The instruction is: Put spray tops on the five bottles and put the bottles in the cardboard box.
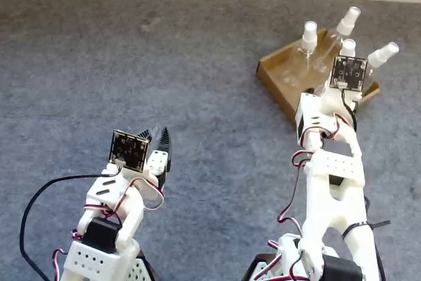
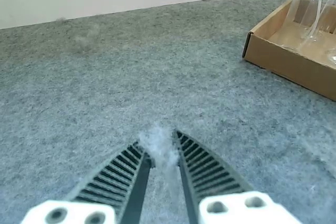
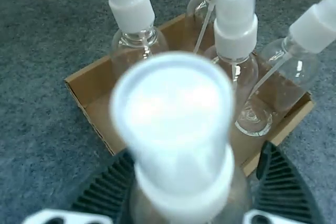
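The cardboard box point(image 1: 276, 74) lies at the table's far right, and several clear bottles with white spray tops stand in it, such as one bottle point(image 1: 309, 36) at its back. My right gripper point(image 3: 191, 192) is over the box's near side, shut on another clear spray-topped bottle point(image 3: 178, 129) that stands upright between its black fingers point(image 3: 107, 190). Behind it, the box point(image 3: 92, 90) holds three capped bottles point(image 3: 236, 45) and a fourth farther back. My left gripper point(image 2: 160, 145) hovers over the carpet at the near left, shut, with only a tuft of lint at its tips.
Grey carpet point(image 1: 131, 64) covers the table, bare across the left and middle. The box corner point(image 2: 252, 45) lies well to the far right of my left gripper point(image 1: 161, 141). Cables hang from both arm bases at the near edge.
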Robot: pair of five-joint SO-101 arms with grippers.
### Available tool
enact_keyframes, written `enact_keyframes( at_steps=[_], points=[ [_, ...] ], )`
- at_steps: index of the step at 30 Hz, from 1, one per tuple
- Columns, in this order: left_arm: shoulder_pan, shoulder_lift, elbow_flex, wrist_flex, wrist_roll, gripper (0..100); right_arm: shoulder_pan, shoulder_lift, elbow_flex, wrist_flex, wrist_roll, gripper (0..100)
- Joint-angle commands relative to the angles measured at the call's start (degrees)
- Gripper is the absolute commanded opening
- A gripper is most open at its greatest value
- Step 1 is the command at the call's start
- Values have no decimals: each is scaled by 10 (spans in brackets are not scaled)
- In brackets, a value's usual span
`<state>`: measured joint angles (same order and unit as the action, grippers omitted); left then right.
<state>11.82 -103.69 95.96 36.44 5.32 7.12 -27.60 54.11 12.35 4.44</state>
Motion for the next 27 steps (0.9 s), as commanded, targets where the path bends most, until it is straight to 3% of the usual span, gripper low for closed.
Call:
enact_keyframes(
  at_steps=[1,15,27],
  points=[
    [-7,-7,11,2,-4,5,-1,-2,-28,-9,4,271],
    [-7,-7,11,2,-4,5,-1,-11,-28,-11,4,271],
    [-6,-7,11,1,-4,5,-48,-206,11,-10,4,271]
  ],
)
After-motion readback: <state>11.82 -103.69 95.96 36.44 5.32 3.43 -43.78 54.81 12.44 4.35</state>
